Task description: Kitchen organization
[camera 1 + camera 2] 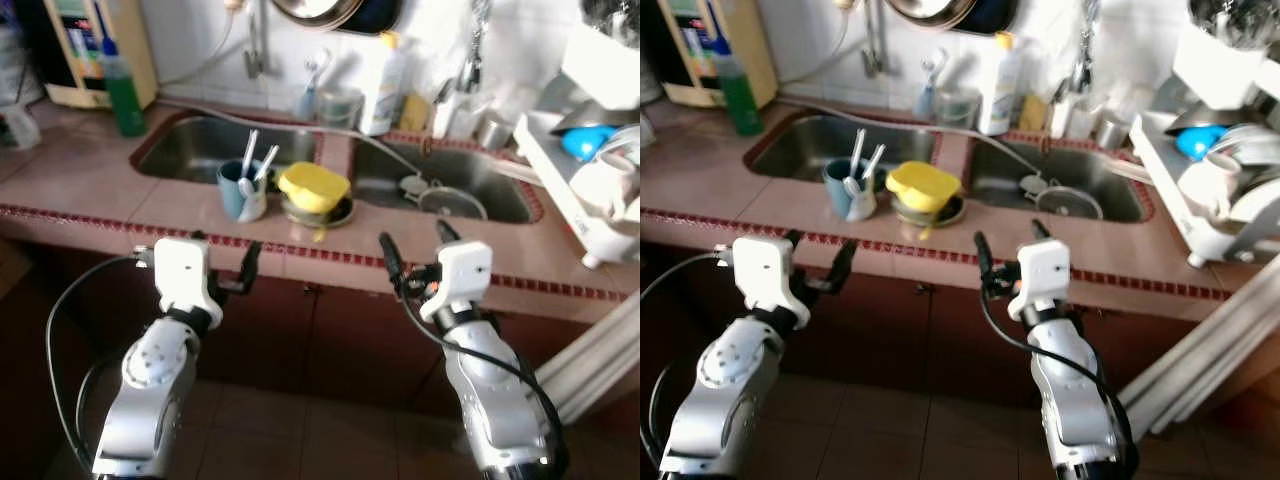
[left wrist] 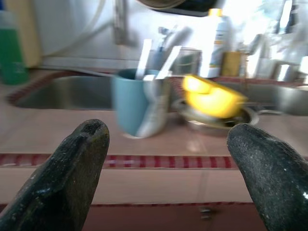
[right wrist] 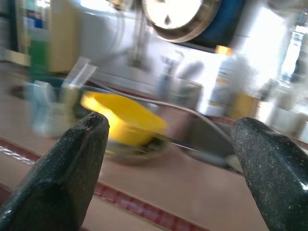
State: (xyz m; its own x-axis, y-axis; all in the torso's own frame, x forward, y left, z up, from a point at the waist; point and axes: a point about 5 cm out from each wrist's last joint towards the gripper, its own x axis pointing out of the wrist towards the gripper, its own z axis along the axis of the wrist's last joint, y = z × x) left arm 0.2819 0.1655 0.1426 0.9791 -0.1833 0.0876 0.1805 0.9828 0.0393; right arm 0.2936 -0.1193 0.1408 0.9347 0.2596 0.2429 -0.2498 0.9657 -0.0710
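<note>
This is a kitchen in a home. A steel double sink (image 1: 205, 150) sits in a pink tiled counter (image 1: 80, 185). A blue cup (image 1: 241, 190) holds spoons beside a yellow bowl (image 1: 313, 186). A white dish rack (image 1: 580, 200) holds washed dishes. Soap bottles (image 1: 383, 85) stand against the white wall, and a pan (image 1: 318, 12) hangs above.
</note>
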